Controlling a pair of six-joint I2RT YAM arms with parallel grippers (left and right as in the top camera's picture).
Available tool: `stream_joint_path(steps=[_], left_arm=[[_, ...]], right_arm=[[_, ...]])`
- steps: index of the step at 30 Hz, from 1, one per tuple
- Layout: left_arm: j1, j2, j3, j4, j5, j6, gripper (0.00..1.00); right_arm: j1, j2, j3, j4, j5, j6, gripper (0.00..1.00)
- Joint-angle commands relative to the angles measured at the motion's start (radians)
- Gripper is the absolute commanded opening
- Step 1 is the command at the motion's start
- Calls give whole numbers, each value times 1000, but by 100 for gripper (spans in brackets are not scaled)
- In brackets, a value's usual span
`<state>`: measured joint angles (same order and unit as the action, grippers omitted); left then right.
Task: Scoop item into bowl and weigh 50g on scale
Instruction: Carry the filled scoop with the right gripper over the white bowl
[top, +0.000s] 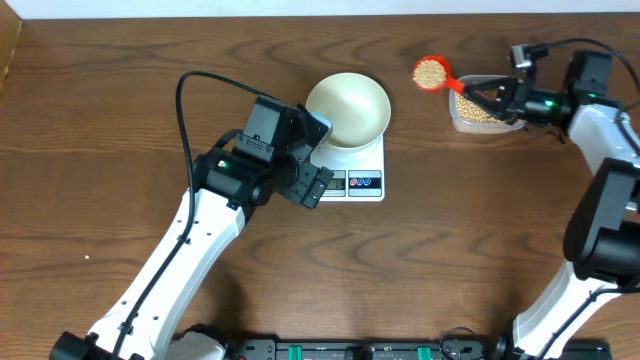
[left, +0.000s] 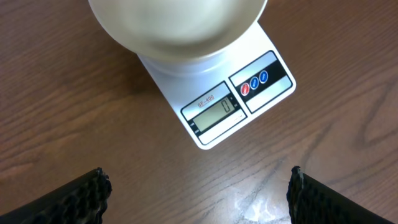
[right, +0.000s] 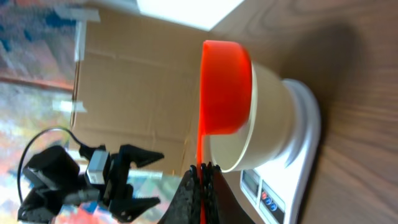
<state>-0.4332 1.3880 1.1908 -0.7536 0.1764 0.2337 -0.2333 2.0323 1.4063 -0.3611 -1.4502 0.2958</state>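
Left gripper (top: 318, 186) hovers beside the scale (top: 365, 183), fingers apart. The bowl (top: 347, 108) rests on the scale; display reads 0. The red scoop (top: 452, 84), loaded with beans (top: 431, 71), hangs between bowl and tub (top: 470, 127), handle clamped by the right gripper (top: 497, 98).
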Motion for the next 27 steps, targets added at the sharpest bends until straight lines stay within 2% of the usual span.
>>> stream_joint_path(steps=[1,5,16,21,27], left_arm=[[1,6,2,-1,-9,2,94],[1,6,2,-1,-9,2,93],[1,6,2,-1,-9,2,93],[1,6,2,-1,-9,2,93],[1,6,2,-1,-9,2,93]], right_arm=[[67,6,3,86,-23,160,1],[142,6,3,173,8,224,1],[269,6,3,178,122,219,2],[307,5,3,110,260,146,1],[340,-31,3,77,285,70,2]])
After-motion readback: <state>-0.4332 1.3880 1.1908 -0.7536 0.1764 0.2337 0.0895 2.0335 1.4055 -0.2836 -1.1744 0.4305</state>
